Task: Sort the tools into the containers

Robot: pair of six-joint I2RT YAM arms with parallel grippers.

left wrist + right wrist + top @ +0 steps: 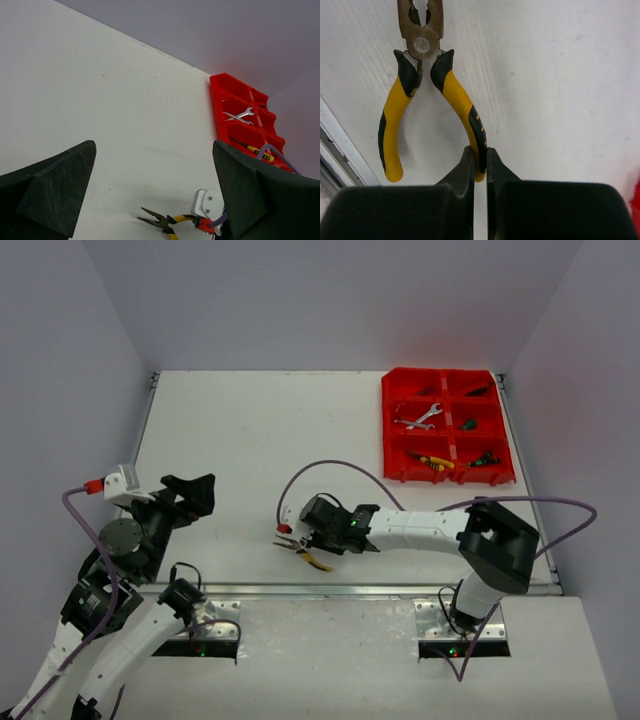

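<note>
Right gripper [480, 156] is nearly closed and has a pinch on the pliers [423, 44], but only on one handle. In the wrist view the two fingers squeeze the tip end of the handle that runs off toward 5 o'clock from the pivot. The other handle swings out toward 7 o'clock and sits free, well outside the fingers. The head of the pliers points up at 12 o'clock, away from the gripper, and its nose is cut off by the top of the picture.

Looks-wise: yellow handles with black grip patches near the pivot and along the outer curves, a dull brownish metal head and a round silver rivet. The handles are spread apart. Can't tell if the pliers are flat on the table [240, 430] or lifted a bit.

From the top camera the pliers are at about 6 o'clock on the table, close to the near edge. The red tray [449, 477] is well apart from them, up in the 1 o'clock corner, with wrenches [420, 418] and screwdrivers [433, 462] already in its bins.

Left gripper [195, 488] hangs over the 8 o'clock side, fingers wide apart, holding nothing.
</note>
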